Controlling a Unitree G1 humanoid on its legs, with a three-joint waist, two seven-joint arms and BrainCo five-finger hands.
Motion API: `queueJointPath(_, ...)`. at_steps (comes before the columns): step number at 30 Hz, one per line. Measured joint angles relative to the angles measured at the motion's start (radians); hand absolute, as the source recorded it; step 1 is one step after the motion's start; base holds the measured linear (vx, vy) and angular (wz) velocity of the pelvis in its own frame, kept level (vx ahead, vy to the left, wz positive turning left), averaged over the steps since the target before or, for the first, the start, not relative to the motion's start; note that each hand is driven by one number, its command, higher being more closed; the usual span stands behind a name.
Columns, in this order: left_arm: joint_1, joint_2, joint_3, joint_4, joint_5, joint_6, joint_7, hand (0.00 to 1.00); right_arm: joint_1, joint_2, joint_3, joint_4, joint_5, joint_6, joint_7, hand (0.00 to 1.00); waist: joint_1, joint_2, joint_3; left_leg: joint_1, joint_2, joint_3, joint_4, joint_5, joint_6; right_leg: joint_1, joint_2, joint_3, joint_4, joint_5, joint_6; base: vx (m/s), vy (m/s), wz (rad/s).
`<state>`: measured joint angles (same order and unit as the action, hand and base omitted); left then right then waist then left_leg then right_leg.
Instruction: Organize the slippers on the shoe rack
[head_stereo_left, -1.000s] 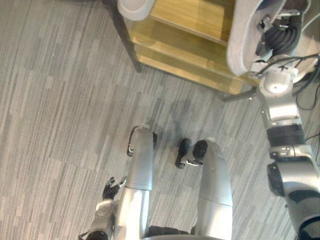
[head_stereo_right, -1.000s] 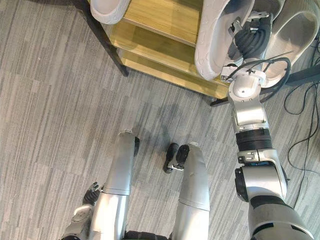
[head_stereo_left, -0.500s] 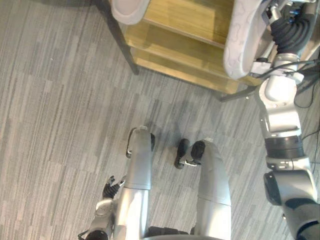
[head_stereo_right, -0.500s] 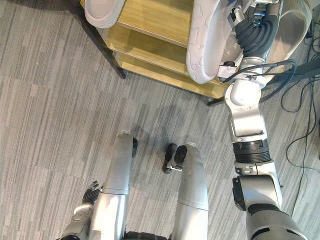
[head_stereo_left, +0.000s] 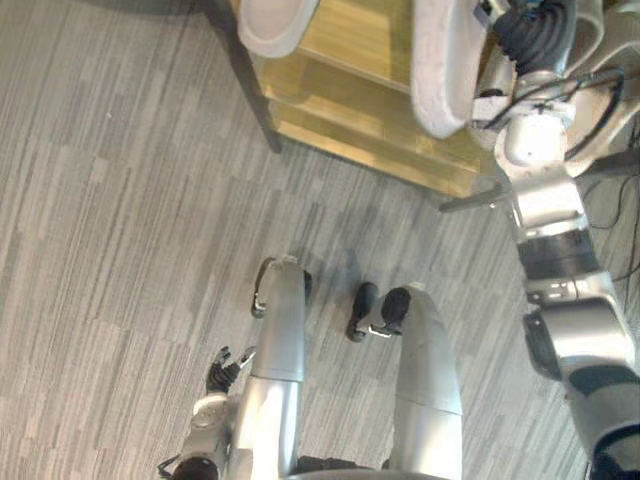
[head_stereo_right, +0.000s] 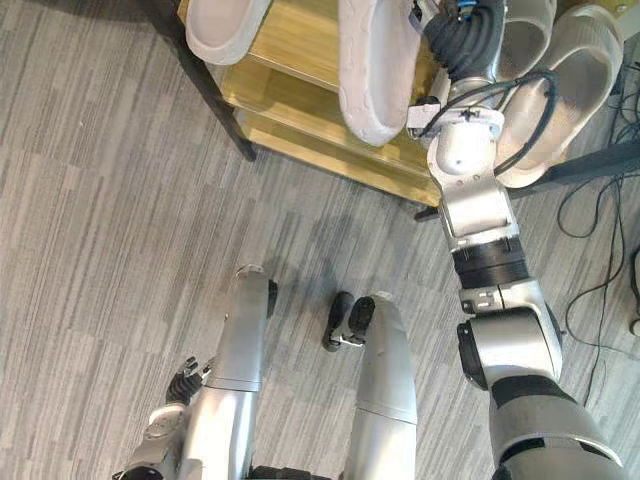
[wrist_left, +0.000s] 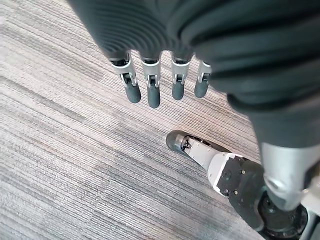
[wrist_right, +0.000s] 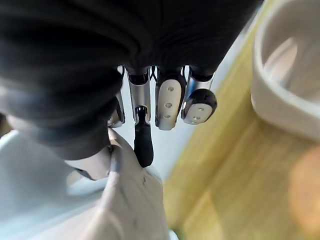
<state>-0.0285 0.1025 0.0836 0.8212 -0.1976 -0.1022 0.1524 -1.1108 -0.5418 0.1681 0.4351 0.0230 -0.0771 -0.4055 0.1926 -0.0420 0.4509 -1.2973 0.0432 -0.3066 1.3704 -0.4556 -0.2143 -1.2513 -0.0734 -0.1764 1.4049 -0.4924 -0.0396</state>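
Our right hand (head_stereo_right: 460, 30) is gripping a pale grey foam slipper (head_stereo_right: 375, 70), open top towards us, above the wooden shoe rack (head_stereo_right: 300, 95), its fingers (wrist_right: 169, 105) curling against the slipper's edge. Our left hand (head_stereo_left: 222, 372) is hanging over the grey carpet (head_stereo_left: 120, 200), fingers (wrist_left: 153, 92) straight and slightly spread. 1 other pale slipper (head_stereo_right: 222, 25) is lying at the rack's left end.

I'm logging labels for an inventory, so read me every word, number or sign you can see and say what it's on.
None can be read.
The pale slipper held in the right hand shows no lettering.
The wooden shoe rack, the slipper at its left end, the two slippers by its right end and the grey floor carry no print.
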Motion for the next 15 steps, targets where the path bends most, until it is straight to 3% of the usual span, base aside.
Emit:
queueJointPath(4,-0.022,-0.007,0.016,0.022,-0.003,0.000,0.001,0.00,-0.090,0.003,0.037,0.142,0.001,0.020,0.005,1.00,0.017,0.000,0.000,-0.015,-0.004,-0.013,0.001,0.005,-0.009,-0.007,-0.004,-0.013,0.000,0.004,-0.007,0.02,-0.010,0.05)
queueJointPath(15,-0.060,-0.009,0.027,0.068,-0.022,-0.001,0.019,0.00,-0.216,0.056,0.069,0.375,-0.004,0.056,-0.017,1.00,0.023,0.001,0.000,-0.047,-0.020,-0.035,0.000,0.015,-0.009,-0.025,-0.017,-0.034,-0.004,-0.001,0.000,-0.01,-0.006,0.04)
